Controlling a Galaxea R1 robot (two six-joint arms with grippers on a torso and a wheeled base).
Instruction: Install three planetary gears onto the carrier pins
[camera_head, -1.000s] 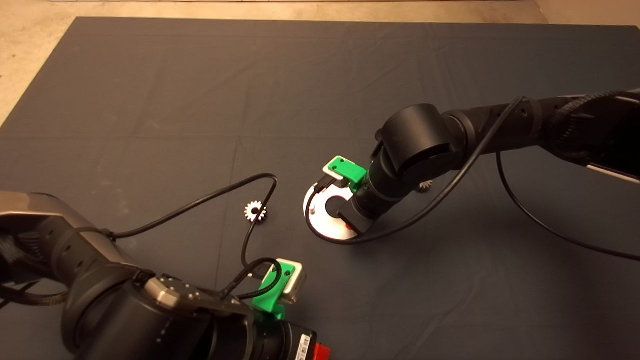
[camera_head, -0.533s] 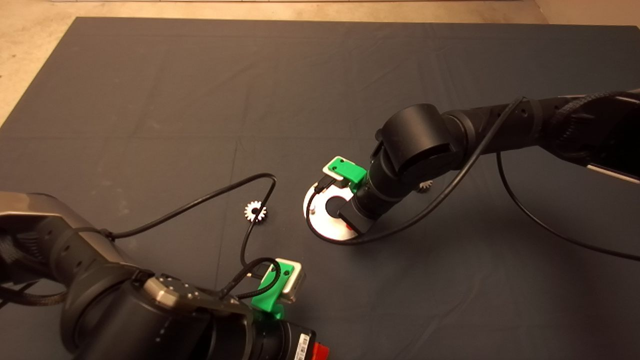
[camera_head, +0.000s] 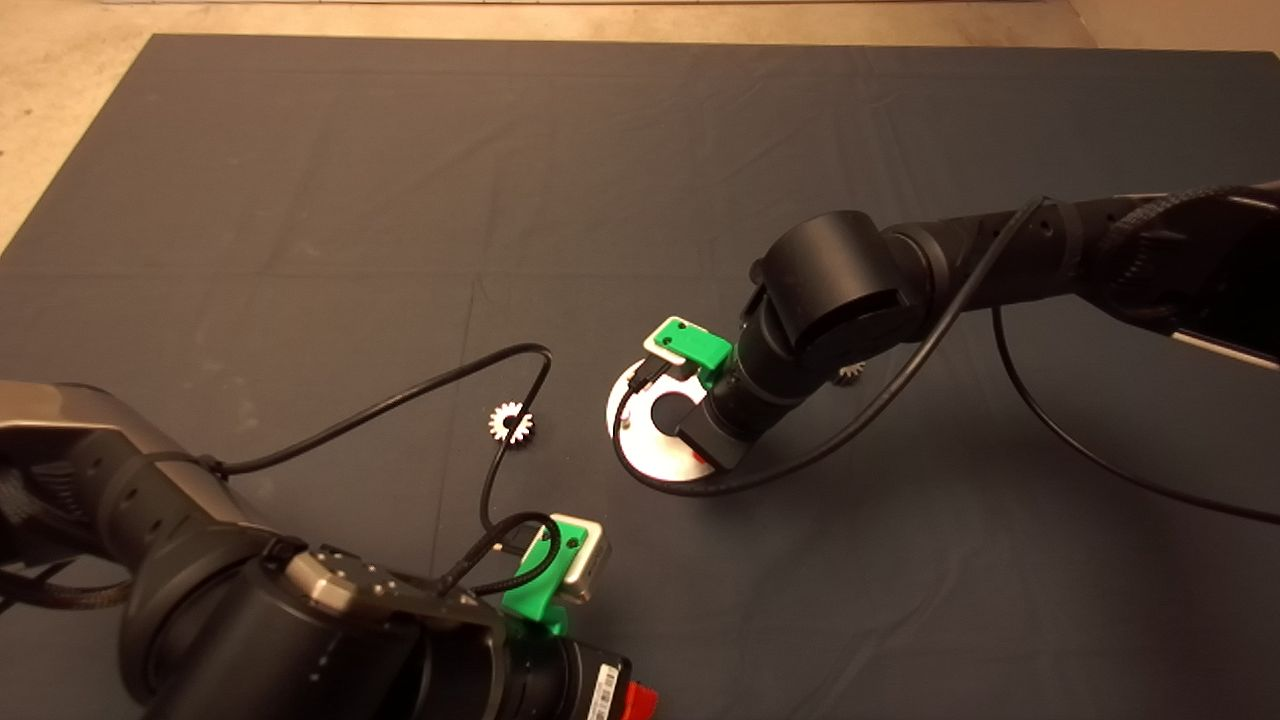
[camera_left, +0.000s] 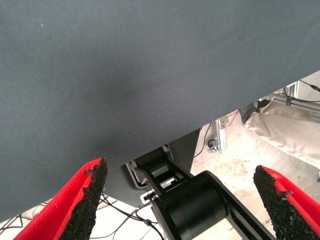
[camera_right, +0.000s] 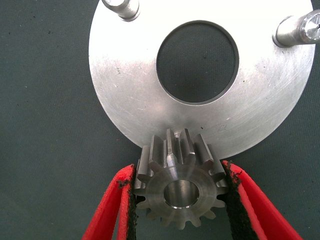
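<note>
Here, right gripper (camera_right: 180, 192) clamped on one planetary gear (camera_right: 178, 187) at the carrier plate's (camera_right: 125, 100) rim.
Held flat between both red fingers (camera_right: 112, 210), bore facing up, above the plate edge; two carrier pins (camera_right: 299, 29) upright across the central hole. Two more gears on the mat (camera_head: 300, 180): one (camera_head: 511, 422) left of the plate, another (camera_head: 851, 373) half hidden behind the right arm. Left gripper (camera_left: 182, 200) parked at the mat's near edge, spread wide, holding nothing.

One gear (camera_right: 179, 187) over plate (camera_right: 125, 75) edge; two pins (camera_right: 295, 30) bare.
</note>
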